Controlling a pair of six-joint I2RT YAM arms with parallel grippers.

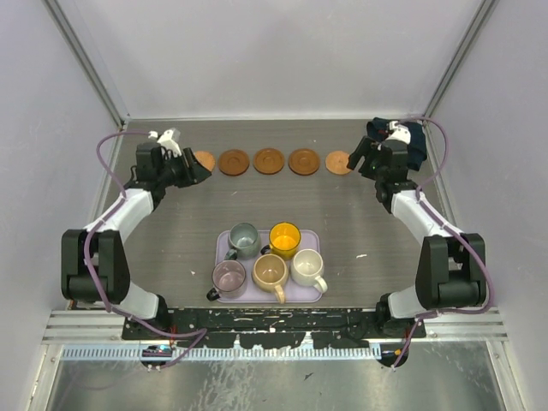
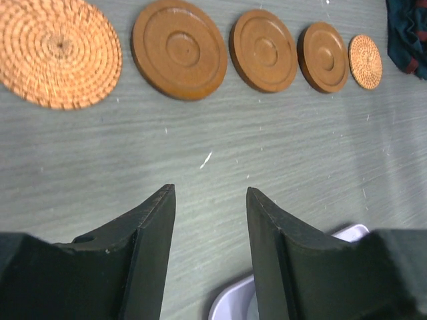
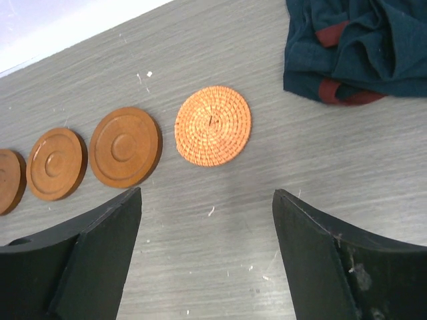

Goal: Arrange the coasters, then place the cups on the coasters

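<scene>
Five coasters lie in a row across the far side of the table: a woven one at the left end, three wooden ones in between, and a woven one at the right end. Five cups stand on the lavender tray: grey-green, yellow, pinkish-purple, tan, cream. My left gripper is open and empty, hovering just near of the left woven coaster. Open wide and empty, my right gripper hangs just to the right of the right woven coaster.
A crumpled dark blue and red cloth lies at the far right corner, behind my right gripper. The tray's corner shows under my left fingers. White walls close in the table on three sides.
</scene>
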